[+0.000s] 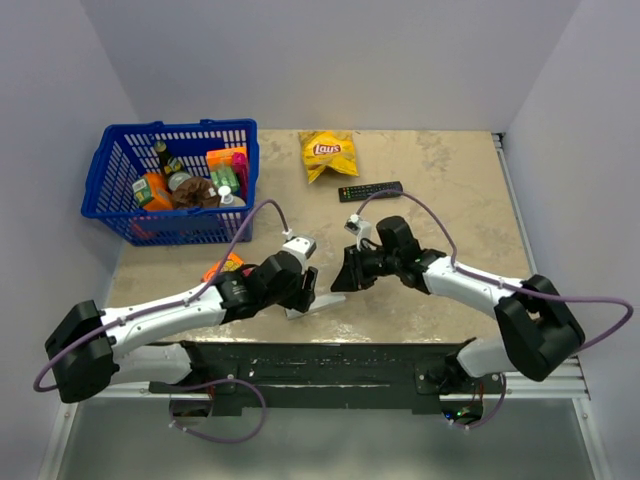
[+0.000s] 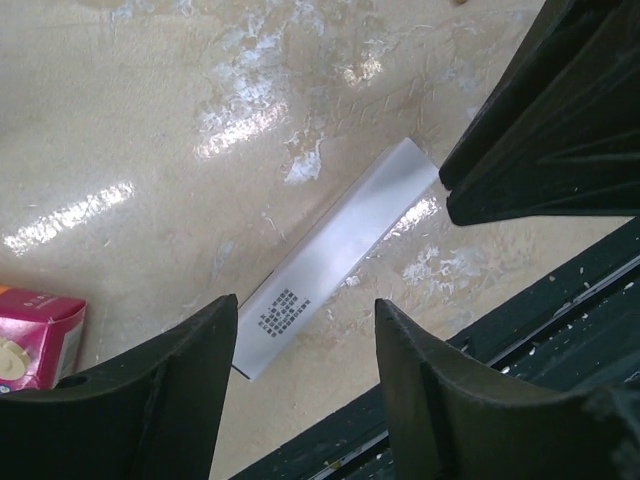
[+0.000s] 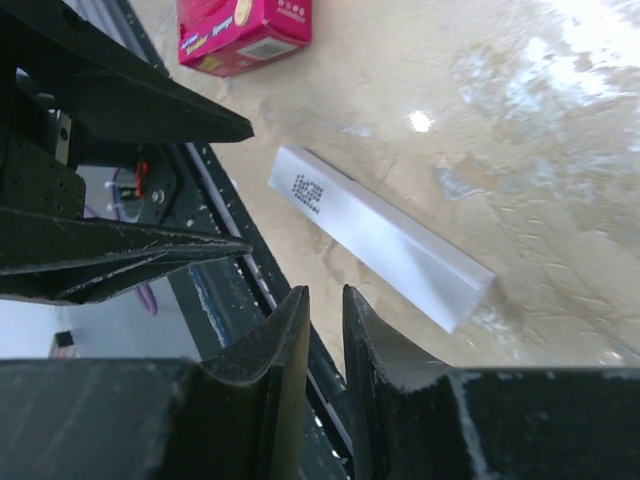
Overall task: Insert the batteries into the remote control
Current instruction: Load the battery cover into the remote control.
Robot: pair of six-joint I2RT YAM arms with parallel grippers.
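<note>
Two grippers hang over the white remote (image 1: 320, 302), which lies flat on the table (image 1: 450, 200) close to its near edge, just beyond the dark rail (image 2: 520, 340). It lies at a slant, between the two tools.

The left gripper (image 2: 305, 305) has its fingers (image 2: 150, 400) spread wide with nothing pinched between them. In the left wrist view, the end of the remote that bears a small dark printed patch shows in the gap between the fingertips, but it lies on the table beneath them. I cannot tell whether either finger touches it.

The right gripper (image 3: 322, 292) has its fingers (image 3: 270, 380) drawn almost together, with only a thin slit between them and nothing in it. It faces the left gripper from the other side. In the left wrist view it sits at the remote's plain end, and contact cannot be judged. In its own view the remote lies beyond the fingertips.

A pink box (image 2: 35, 340) rests on the table on the left arm's side, apart from the remote.

Farther back, a blue basket (image 1: 180, 128) full of groceries stands at the table's far left corner. A yellow chip bag (image 1: 328, 153) lies to its right, and a black remote (image 1: 370, 190) lies just in front of the bag, well apart from the white one.
</note>
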